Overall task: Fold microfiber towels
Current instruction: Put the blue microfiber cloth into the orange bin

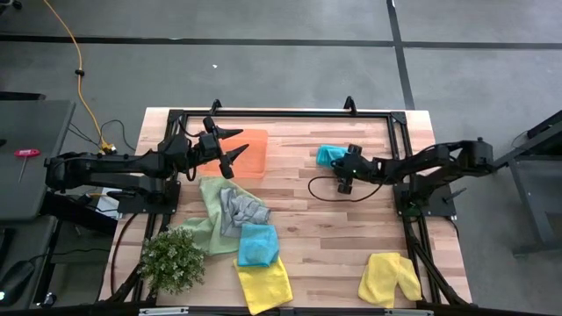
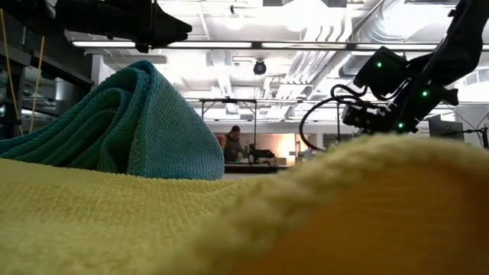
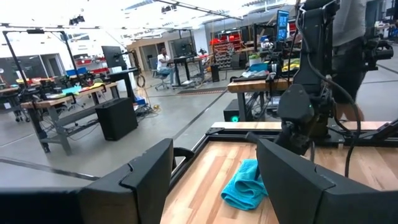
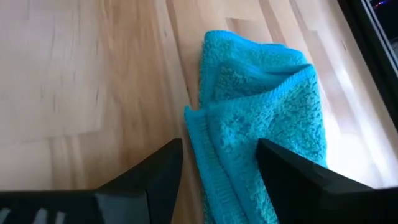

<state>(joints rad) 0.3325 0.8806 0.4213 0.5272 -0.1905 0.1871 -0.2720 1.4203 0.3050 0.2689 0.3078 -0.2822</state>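
Observation:
A crumpled teal-blue towel lies on the table's far right part, also in the right wrist view and the left wrist view. My right gripper is open and slants down over the towel's near edge, one finger over the cloth and one over bare wood. My left gripper hovers open above the orange tray. A light green towel, a grey towel, a second teal-blue towel and a yellow towel lie overlapping at the near left. Another yellow towel lies near right. My right gripper stands over the teal-blue towel's folded edge with its fingers apart, slanting down from the table's right side. Whether a fingertip touches the cloth, I cannot tell. The towel lies slack on the table.
A small bushy plant stands at the near left corner. A black cable loops on the wood below the right gripper. A black frame borders the table. Bare wood lies between the two towel groups. A person sits far behind in the room.

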